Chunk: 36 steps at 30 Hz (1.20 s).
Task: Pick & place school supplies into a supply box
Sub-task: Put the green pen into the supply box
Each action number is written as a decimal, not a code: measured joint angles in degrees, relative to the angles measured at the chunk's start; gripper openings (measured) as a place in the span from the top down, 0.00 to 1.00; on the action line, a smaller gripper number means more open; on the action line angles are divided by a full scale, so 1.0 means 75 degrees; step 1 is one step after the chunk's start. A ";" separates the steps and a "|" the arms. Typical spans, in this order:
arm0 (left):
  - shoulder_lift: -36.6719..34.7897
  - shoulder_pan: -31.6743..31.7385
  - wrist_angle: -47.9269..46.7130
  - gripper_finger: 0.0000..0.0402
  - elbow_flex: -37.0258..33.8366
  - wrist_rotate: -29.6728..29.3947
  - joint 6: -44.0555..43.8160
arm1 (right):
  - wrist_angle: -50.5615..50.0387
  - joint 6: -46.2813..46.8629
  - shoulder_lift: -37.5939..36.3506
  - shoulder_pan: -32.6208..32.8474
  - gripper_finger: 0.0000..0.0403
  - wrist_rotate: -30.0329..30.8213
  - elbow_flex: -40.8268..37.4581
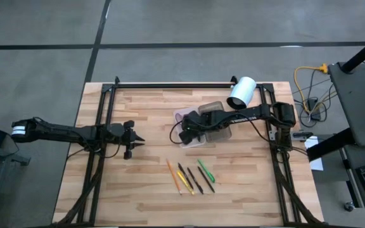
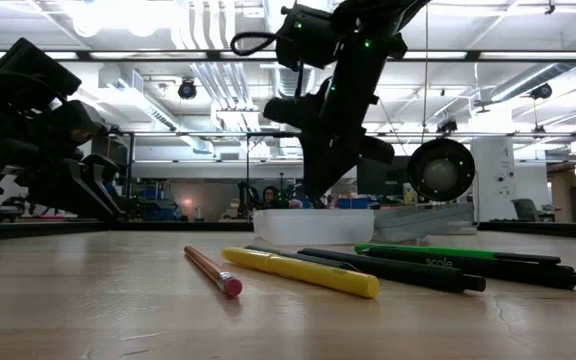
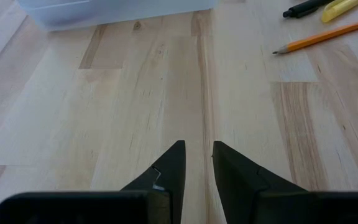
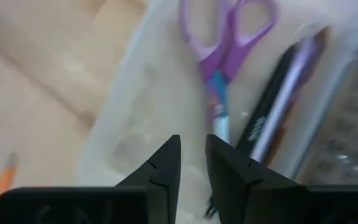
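The supply box (image 1: 184,116) lies open mid-table, with its whitish tray (image 2: 313,228) beside the grey ribbed lid (image 2: 423,222). Inside the tray (image 4: 135,124) lie the purple-handled scissors (image 4: 219,50) and a dark pen (image 4: 272,106). My right gripper (image 1: 184,136) (image 4: 192,149) hovers just over the tray's near end, part open and empty. On the wood nearer the table's near edge lie an orange pencil (image 1: 173,176), a yellow pen (image 1: 184,180), dark pens (image 1: 195,179) and a green pen (image 1: 206,170). My left gripper (image 1: 143,140) (image 3: 197,155) waits left of the box, part open.
A white lamp head hangs above the table by the far right corner, behind the box. Black frame rails (image 1: 100,126) run along the table's left, right and far sides. Bare wood (image 3: 166,93) stretches between my left gripper and the box.
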 joint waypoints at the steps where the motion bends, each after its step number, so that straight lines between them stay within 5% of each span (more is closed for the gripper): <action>1: 0.0000 0.0002 0.0002 0.83 0.0000 0.0000 0.0000 | 0.0003 0.0052 0.0000 0.0011 0.83 -0.0161 0.0027; 8: 0.0000 0.0002 0.0000 0.83 0.0000 -0.0001 0.0000 | 0.0045 0.0111 0.0000 0.0116 0.83 -0.1040 0.0145; 36: 0.0001 0.0003 0.0000 0.83 0.0000 0.0001 0.0000 | 0.0146 0.2799 0.0000 0.1958 0.81 -0.1028 0.0203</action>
